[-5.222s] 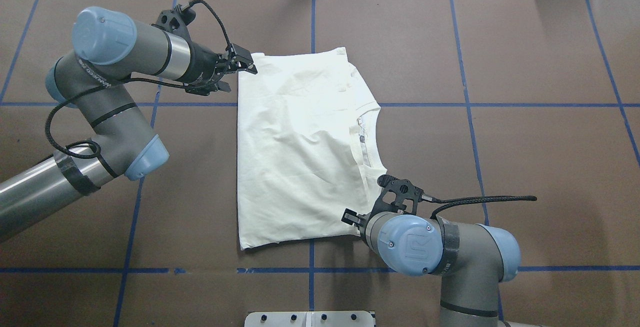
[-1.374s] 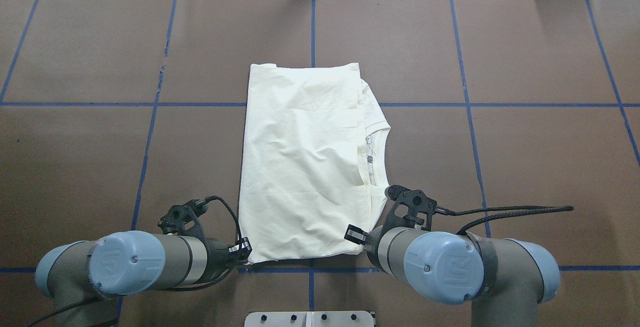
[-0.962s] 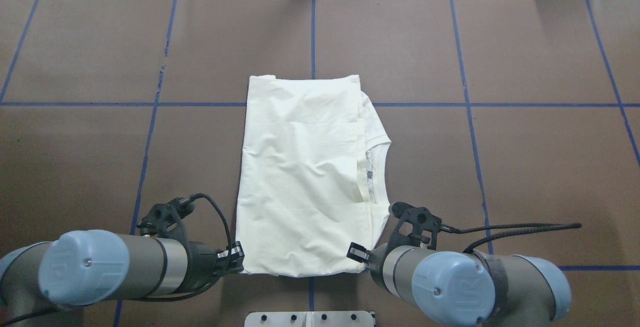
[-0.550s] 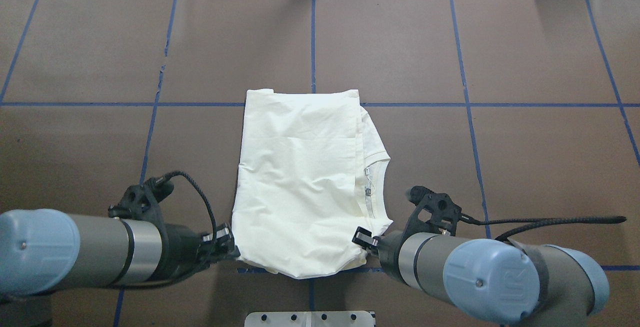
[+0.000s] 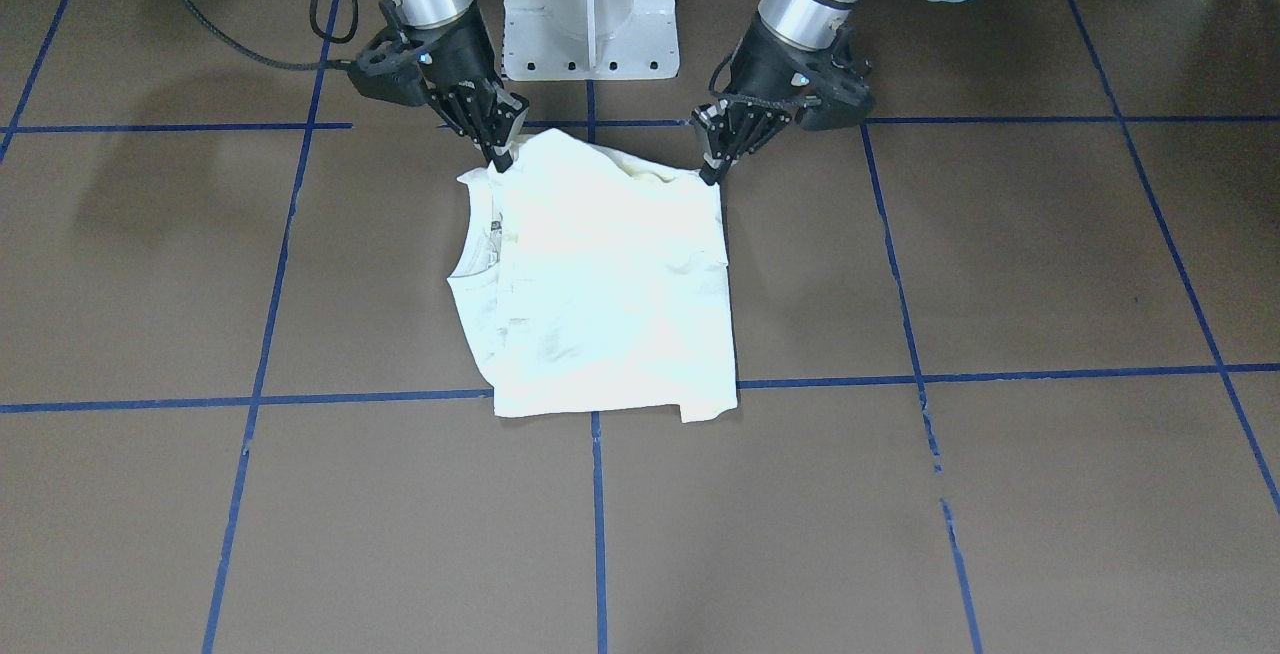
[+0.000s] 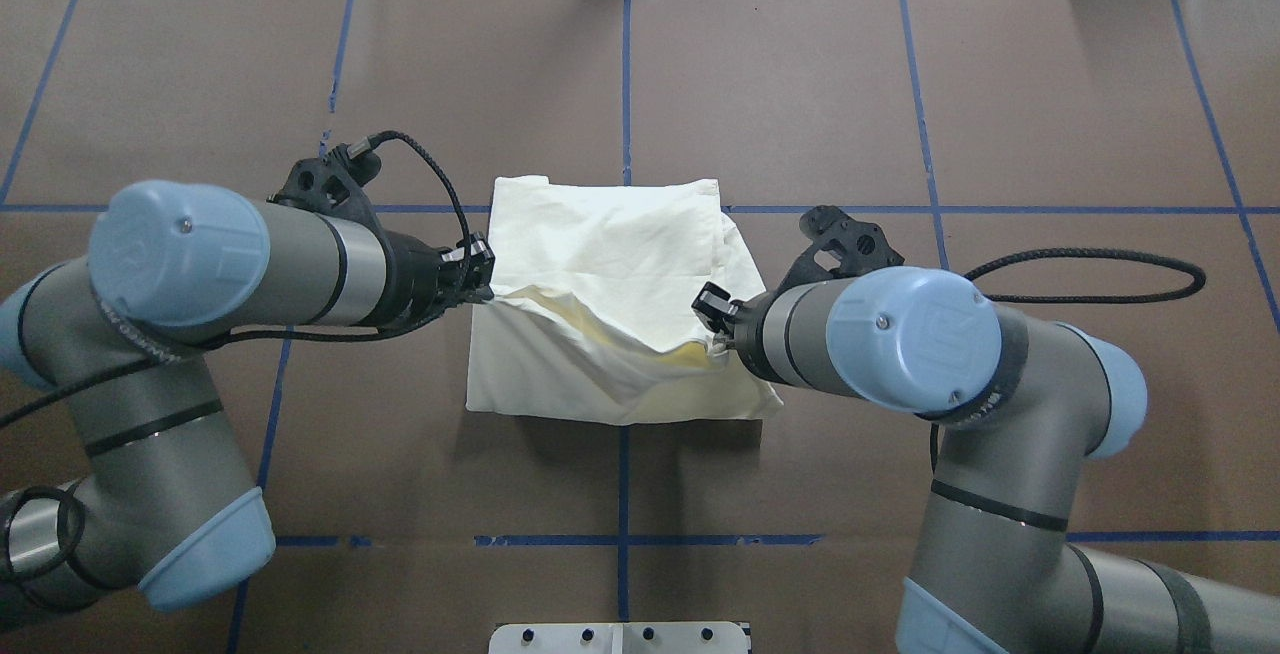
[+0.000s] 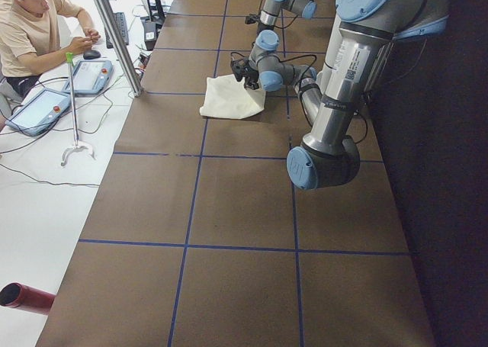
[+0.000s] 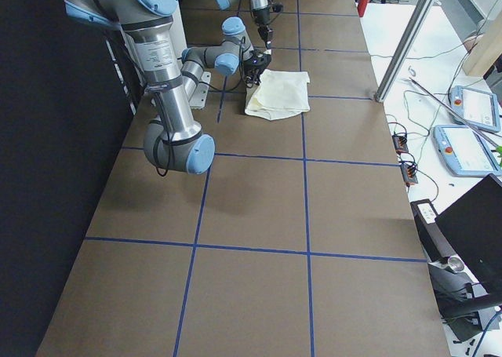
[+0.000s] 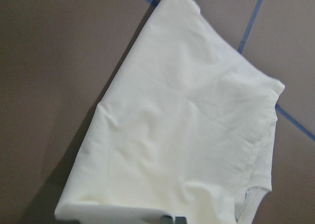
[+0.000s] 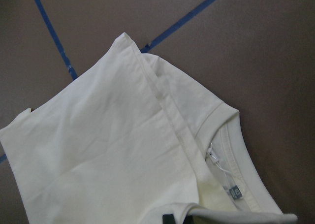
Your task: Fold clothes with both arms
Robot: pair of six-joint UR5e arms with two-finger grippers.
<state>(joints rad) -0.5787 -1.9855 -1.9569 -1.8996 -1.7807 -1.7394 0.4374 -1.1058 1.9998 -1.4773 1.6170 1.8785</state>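
The cream-white shirt (image 6: 610, 254) lies plain side up in the middle of the brown table (image 6: 1000, 84); the cat print is hidden. Its near edge is raised and curls over the rest. My left gripper (image 6: 489, 286) is shut on the near left corner, my right gripper (image 6: 717, 338) on the near right corner, next to the collar. In the front-facing view the left gripper (image 5: 712, 172) and right gripper (image 5: 497, 160) pinch the two corners of the shirt (image 5: 600, 304) nearest the base. The wrist views show the shirt (image 9: 187, 135) and its collar label (image 10: 235, 190) below.
Blue tape lines (image 6: 930, 134) grid the table. The white pedestal base (image 5: 590, 4) stands just behind the shirt's near edge. An operator (image 7: 34, 27) sits beyond the far table edge with control pendants (image 7: 46, 107) and a metal pole (image 7: 114, 34).
My left arm went from the far left corner to the near left corner. Both grippers pulled the shirt toward the base, then lifted its near edge and carried it away over the shirt.
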